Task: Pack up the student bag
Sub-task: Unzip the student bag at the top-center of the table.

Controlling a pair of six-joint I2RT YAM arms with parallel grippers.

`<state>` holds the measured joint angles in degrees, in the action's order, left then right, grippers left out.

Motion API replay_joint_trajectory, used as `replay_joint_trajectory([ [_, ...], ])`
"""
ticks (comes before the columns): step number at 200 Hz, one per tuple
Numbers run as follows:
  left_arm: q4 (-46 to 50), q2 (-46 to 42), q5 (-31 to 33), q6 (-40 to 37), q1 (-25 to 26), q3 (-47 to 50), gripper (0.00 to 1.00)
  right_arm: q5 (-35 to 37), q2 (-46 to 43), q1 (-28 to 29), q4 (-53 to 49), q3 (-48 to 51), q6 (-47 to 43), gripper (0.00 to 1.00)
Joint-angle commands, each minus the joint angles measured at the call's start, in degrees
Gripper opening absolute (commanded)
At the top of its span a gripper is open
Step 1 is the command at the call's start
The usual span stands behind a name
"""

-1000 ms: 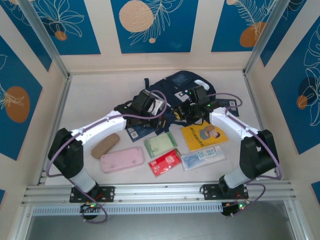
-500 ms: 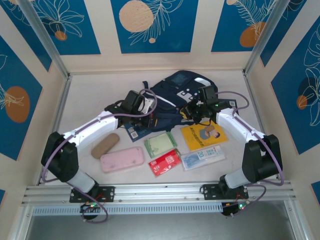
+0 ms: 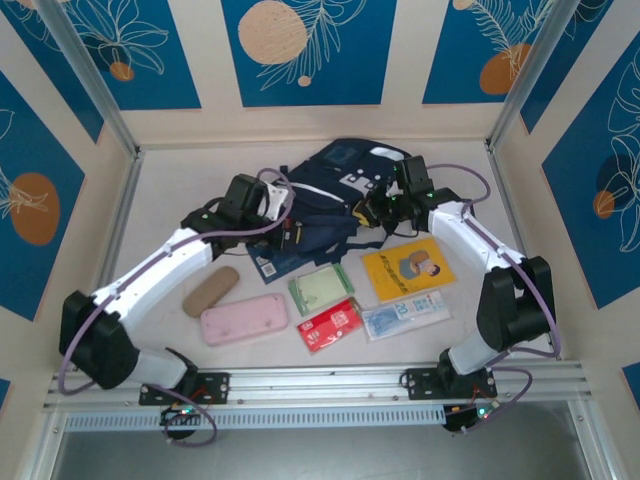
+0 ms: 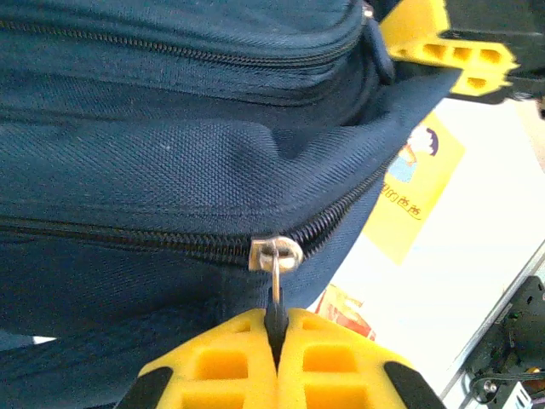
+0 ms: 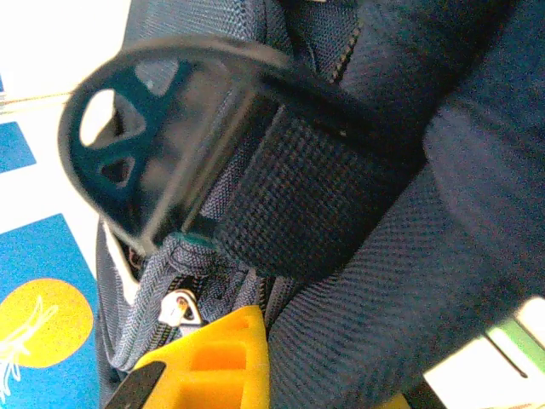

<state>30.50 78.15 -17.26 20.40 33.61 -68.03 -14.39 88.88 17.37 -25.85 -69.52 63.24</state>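
Zip-opening stage, I'd say. The large navy-blue fabric backpack (image 3: 335,185) sits upper centre of the overhead frame, with nothing packed by the look of it. The left gripper (image 4: 276,332) is clamped tight on the dark zip pull (image 4: 274,302) hanging from the small silver slider (image 4: 275,254). The right gripper (image 3: 372,207) is closed right down too, apparently bracing a fold of bag fabric. One yellow finger (image 5: 213,362) shows and its partner is hidden, so that grip is hard to confirm. Next call: draw the slider along its track against that brace. The pink oblong pencil case (image 3: 245,318) and the yellow cartoon-cover booklet (image 3: 408,268) wait lower down. I can't make out the bag's opening.
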Motion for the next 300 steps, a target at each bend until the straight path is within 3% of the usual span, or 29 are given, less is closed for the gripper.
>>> replay_joint_trajectory([
  [1,2.9,-5.4,0.53,-0.74,2.12,-2.58,0.0,1.87,0.41,0.42,0.11,-4.46,-5.91,0.08],
  [46,2.16,-5.59,-0.57,0.67,9.43,0.22,0.0,4.16,0.73,0.8,-3.56,-4.72,-7.6,0.13],
  [92,-6.98,-0.51,-2.55,7.22,12.79,4.64,0.0,11.3,-2.53,0.14,-9.67,-1.78,-6.68,0.54],
  [113,-6.49,1.11,-1.27,7.17,12.89,3.79,0.0,16.75,-6.55,0.73,-14.41,-0.5,-5.68,0.67],
  [142,-5.84,0.92,-0.38,5.88,12.89,3.68,0.0,21.14,-13.7,1.89,-19.58,2.25,-3.46,0.67],
  [179,-5.29,0.22,-0.41,4.96,12.89,5.08,0.0,11.95,-21.21,5.84,-15.0,11.13,3.39,0.63],
  [206,-5.87,-0.51,-0.84,4.97,12.91,6.53,0.0,10.8,-19.92,11.35,-13.74,11.89,6.54,0.66],
  [247,-6.29,-1.07,-1.16,5.06,12.89,7.73,0.0,8.31,-14.71,16.85,-3.45,12.81,12.91,0.68],
  [272,-7.34,-1.71,-2.02,5.59,12.89,8.99,0.0,10.0,-12.48,18.52,3.18,14.45,16.61,0.64],
  [300,-8.35,-2.03,-2.73,5.95,12.93,9.6,0.0,12.03,-8.18,18.86,3.76,14.09,18.48,0.6],
])
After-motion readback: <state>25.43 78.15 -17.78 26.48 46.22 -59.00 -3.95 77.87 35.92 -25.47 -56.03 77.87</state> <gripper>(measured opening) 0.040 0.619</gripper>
